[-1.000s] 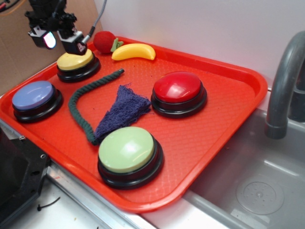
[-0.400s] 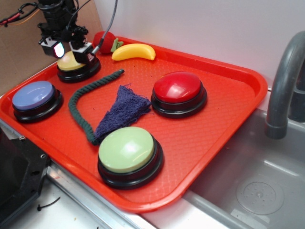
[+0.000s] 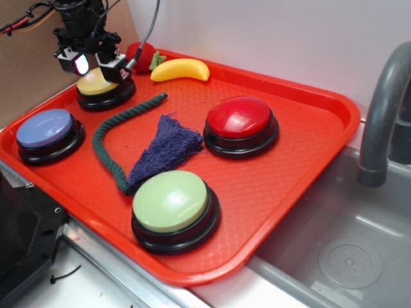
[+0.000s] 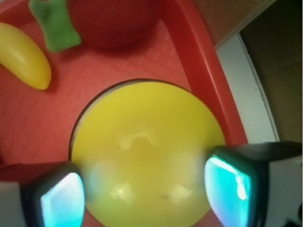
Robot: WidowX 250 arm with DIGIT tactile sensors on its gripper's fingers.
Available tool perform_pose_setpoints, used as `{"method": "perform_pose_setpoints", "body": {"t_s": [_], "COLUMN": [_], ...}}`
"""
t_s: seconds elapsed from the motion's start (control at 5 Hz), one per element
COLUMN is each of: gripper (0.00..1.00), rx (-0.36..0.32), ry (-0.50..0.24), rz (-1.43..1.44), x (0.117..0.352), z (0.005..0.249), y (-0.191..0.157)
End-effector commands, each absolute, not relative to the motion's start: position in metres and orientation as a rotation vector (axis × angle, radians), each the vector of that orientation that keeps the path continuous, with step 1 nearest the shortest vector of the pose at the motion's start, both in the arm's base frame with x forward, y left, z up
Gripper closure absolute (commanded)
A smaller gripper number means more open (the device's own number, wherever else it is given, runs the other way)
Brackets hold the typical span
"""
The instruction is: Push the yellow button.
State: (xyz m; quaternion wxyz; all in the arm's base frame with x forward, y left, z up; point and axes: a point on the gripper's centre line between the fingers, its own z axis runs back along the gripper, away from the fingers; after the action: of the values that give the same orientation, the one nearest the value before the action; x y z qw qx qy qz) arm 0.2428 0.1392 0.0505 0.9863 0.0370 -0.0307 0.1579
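The yellow button (image 3: 97,85) (image 4: 147,151), a glossy yellow dome on a black base, sits at the far left corner of the red tray (image 3: 308,109). My gripper (image 3: 94,65) (image 4: 147,191) hangs directly over its cap, very low, and hides much of the dome in the exterior view. Its jaws stand open, one finger pad (image 4: 61,201) on each side of the dome, nothing between them. Whether the pads touch the cap cannot be told.
On the tray lie a blue button (image 3: 46,131), a red button (image 3: 241,122), a pale green button (image 3: 172,205), a green rope (image 3: 115,138), a purple cloth (image 3: 166,151), a toy banana (image 3: 181,69) and a red strawberry (image 3: 141,56). A sink (image 3: 347,250) and faucet (image 3: 382,109) lie right.
My gripper came down over the yellow button from higher up a second ago. Since 0.4 s ago it has barely shifted.
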Motion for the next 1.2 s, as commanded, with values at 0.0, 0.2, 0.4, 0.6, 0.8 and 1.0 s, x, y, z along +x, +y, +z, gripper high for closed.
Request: {"method": "perform_pose_setpoints", "body": {"t_s": [0.0, 0.2, 0.4, 0.6, 0.8, 1.0], "gripper": [0.0, 0.0, 0.0, 0.0, 0.0, 0.0], "rx": [0.087, 0.099, 0.103, 0.128, 0.122, 0.129], "ry": [-0.13, -0.177, -0.204, -0.214, -0.227, -0.241], "rz": [0.279, 0.284, 0.287, 0.299, 0.299, 0.317], "x": [0.246, 0.245, 0.244, 0.242, 0.241, 0.235], "z": [0.092, 0.105, 0.116, 0.124, 0.129, 0.141], "y": [0.142, 0.142, 0.14, 0.139, 0.139, 0.137]}}
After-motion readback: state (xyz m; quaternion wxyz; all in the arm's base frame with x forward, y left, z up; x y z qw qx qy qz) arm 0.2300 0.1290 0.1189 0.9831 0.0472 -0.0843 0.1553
